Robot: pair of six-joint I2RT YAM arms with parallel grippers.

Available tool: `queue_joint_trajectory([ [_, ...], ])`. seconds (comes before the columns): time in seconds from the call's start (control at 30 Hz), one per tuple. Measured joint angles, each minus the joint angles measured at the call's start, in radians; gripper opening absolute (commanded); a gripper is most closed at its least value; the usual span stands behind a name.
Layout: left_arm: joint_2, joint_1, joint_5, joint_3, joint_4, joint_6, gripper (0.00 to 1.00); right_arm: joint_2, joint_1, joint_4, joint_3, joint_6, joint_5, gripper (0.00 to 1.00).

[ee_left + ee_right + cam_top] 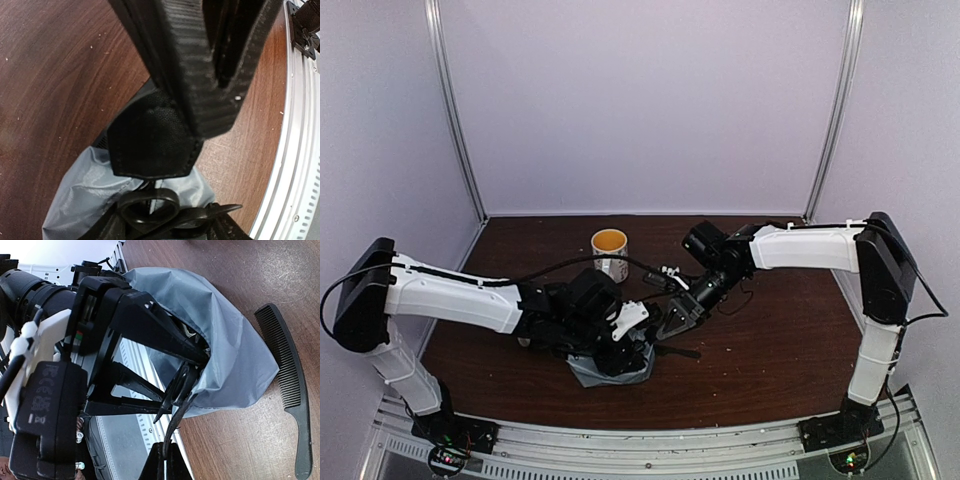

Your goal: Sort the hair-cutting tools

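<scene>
The grey pouch (235, 355) sits at the table's (240, 450) near edge. The left gripper's (185, 384) jaws stand wide at its mouth. The right gripper's (167, 460) closed jaws pinch the scissors (150, 206) there. The comb (290, 390) lies just beside the pouch on bare wood.

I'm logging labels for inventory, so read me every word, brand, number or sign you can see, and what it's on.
Nothing reads clearly.
Raised marks on the black box on the left arm's wrist: sideways and too blurred to read.
Any print on the cream mug: too small to tell.
</scene>
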Motion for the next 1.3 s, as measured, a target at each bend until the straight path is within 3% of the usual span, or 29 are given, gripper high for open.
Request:
queue_joint_trajectory([
  [0.23, -0.071, 0.0, -0.024, -0.05, -0.005, -0.007, 0.47, -0.006, 0.0, -0.01, 0.0, -0.017, 0.008, 0.0],
  [0.43, -0.124, 0.003, -0.048, -0.062, -0.024, -0.018, 0.5, -0.007, 0.002, -0.023, 0.002, -0.034, 0.017, 0.01],
  [0.83, -0.048, 0.026, 0.122, -0.036, -0.047, 0.004, 0.49, -0.027, 0.022, -0.064, 0.015, -0.092, 0.038, 0.0],
  [1.3, -0.011, 0.056, 0.188, -0.039, -0.004, -0.019, 0.62, -0.027, 0.026, -0.076, 0.017, -0.112, -0.003, 0.0],
])
